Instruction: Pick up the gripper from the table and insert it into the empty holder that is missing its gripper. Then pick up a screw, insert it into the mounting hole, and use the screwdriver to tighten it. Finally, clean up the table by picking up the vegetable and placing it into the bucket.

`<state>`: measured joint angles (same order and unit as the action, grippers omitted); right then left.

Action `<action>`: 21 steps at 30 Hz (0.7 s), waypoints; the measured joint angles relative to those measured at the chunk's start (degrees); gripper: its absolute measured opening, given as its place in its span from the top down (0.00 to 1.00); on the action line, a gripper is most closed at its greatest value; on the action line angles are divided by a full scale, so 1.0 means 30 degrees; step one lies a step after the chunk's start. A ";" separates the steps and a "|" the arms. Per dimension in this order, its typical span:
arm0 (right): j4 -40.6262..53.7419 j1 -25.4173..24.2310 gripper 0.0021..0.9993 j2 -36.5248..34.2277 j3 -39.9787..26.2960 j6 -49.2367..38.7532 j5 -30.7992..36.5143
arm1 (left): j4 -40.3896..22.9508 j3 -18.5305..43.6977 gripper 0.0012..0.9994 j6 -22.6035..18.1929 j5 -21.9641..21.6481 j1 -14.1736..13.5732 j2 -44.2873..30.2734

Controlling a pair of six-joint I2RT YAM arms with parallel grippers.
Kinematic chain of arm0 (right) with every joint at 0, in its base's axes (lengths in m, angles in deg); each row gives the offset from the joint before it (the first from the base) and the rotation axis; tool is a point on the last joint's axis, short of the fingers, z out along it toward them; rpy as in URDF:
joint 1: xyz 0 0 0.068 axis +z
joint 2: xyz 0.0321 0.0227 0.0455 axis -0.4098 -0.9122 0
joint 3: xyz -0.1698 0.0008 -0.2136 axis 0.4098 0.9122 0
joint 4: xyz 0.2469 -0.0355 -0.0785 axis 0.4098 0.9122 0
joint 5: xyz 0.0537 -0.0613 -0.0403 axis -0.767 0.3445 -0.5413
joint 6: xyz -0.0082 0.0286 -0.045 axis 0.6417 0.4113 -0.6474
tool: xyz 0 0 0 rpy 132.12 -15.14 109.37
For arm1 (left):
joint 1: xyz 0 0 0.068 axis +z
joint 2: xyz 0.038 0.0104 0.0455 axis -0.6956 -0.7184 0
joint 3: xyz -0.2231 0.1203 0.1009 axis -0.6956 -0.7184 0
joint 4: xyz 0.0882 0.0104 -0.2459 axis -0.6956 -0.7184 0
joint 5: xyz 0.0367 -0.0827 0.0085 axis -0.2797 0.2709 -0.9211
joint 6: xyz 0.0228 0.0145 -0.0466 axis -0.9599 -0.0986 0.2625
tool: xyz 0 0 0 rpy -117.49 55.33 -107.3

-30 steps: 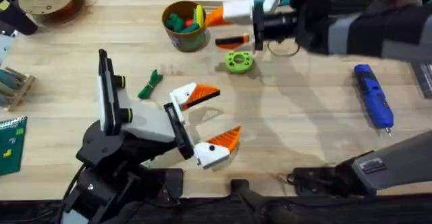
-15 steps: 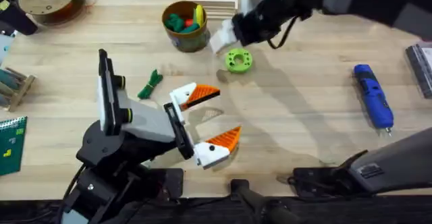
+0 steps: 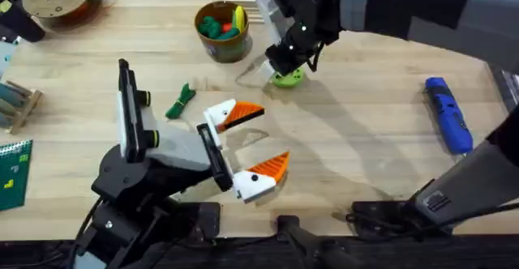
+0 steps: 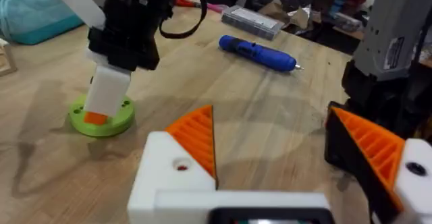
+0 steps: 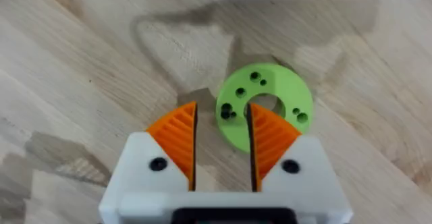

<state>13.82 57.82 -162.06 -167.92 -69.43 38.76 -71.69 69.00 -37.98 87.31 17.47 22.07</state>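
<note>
Right gripper point(image 5: 221, 126): poised directly over lime-green ring point(image 5: 287, 82), far-centre of tabletop; orange pads narrowly parted, nothing between. Left gripper point(image 3: 259, 139): spread wide, empty, near edge. The gripper: whereabouts cannot be told. The screwdriver point(image 3: 448, 115): right edge, lengthwise far-to-near, nearer right arm.

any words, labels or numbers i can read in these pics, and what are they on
No text can be read.
Bucket: its label is too blurred to read.
Green card at the table's left edge: yellow marks, too small to read.
Grey box behind the screwdriver: print too blurred to read.
</note>
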 joint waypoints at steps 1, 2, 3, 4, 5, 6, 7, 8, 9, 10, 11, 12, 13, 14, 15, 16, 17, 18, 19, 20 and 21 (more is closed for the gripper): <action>0.0004 0.0000 0.61 0.0000 0.0000 -0.0036 0.0012 | -0.0003 0.0000 0.01 0.0000 0.0000 0.0000 0.0000; -0.0007 0.0000 0.61 -0.0007 0.0000 -0.0067 0.0016 | 0.0000 0.0000 0.01 0.0000 0.0000 0.0000 0.0000; -0.0022 0.0000 0.61 -0.0022 0.0000 -0.0074 0.0016 | 0.0000 0.0000 0.01 0.0000 0.0000 0.0000 -0.0001; -0.0054 0.0000 0.61 -0.0047 0.0000 -0.0074 0.0016 | 0.0000 0.0000 0.01 0.0000 0.0000 0.0000 -0.0005; -0.0073 0.0000 0.61 -0.0100 0.0000 -0.0079 0.0016 | 0.0000 0.0000 0.01 0.0000 0.0000 0.0000 0.0000; -0.0066 0.0000 0.62 -0.0175 0.0000 -0.0081 0.0016 | 0.0000 0.0000 0.01 0.0000 0.0000 0.0000 0.0000; -0.0049 0.0000 0.65 -0.0284 0.0000 -0.0127 0.0018 | 0.0000 0.0000 0.01 0.0000 0.0000 0.0000 0.0000; -0.0039 0.0000 0.69 -0.0393 0.0000 -0.0130 0.0018 | 0.0000 0.0000 0.01 0.0000 0.0000 0.0000 -0.0003; -0.0036 0.0000 0.72 -0.0500 0.0000 -0.0139 0.0016 | 0.0000 0.0000 0.01 0.0000 0.0000 0.0000 0.0000; -0.0044 0.0000 0.73 -0.0566 0.0000 -0.0132 0.0016 | 0.0000 0.0000 0.01 0.0000 0.0000 0.0000 0.0000; -0.0048 0.0000 0.73 -0.0612 0.0000 -0.0132 0.0016 | 0.0000 0.0000 0.01 0.0000 0.0000 0.0000 0.0000; -0.0084 0.0000 0.74 -0.0612 0.0000 -0.0132 0.0016 | 0.0000 0.0000 0.01 0.0000 0.0000 0.0000 0.0000; -0.0075 0.0000 0.74 -0.0612 0.0000 -0.0132 0.0016 | 0.0000 0.0000 0.01 0.0000 0.0000 0.0000 0.0000; -0.0058 0.0000 0.74 -0.0612 0.0000 -0.0132 0.0016 | 0.0000 0.0000 0.01 0.0000 0.0000 0.0000 0.0000; -0.0066 0.0000 0.74 -0.0612 0.0000 -0.0132 0.0016 | 0.0000 0.0000 0.01 0.0000 0.0000 0.0000 -0.0005; -0.0073 0.0000 0.74 -0.0612 0.0000 -0.0135 0.0016 | 0.0000 0.0000 0.01 0.0000 0.0000 0.0000 0.0000; -0.0073 0.0000 0.74 -0.0612 0.0000 -0.0133 0.0016 | 0.0000 0.0000 0.01 0.0000 0.0000 0.0000 0.0000; -0.0066 0.0000 0.75 -0.0621 0.0000 -0.0138 0.0016 | 0.0000 0.0000 0.01 0.0000 0.0000 0.0000 0.0000; -0.0073 0.0000 0.76 -0.0648 0.0000 -0.0135 0.0016 | 0.0000 0.0000 0.01 0.0000 0.0000 0.0000 0.0000; -0.0053 0.0000 0.76 -0.0691 0.0000 -0.0133 0.0016 | 0.0000 0.0000 0.01 0.0000 0.0000 0.0000 0.0000; -0.0067 0.0000 0.77 -0.0746 0.0000 -0.0138 0.0016 | 0.0000 0.0000 0.01 0.0000 0.0000 0.0000 -0.0001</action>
<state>13.62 57.82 -164.30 -167.92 -69.85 38.81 -71.69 69.00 -37.98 87.31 17.47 22.07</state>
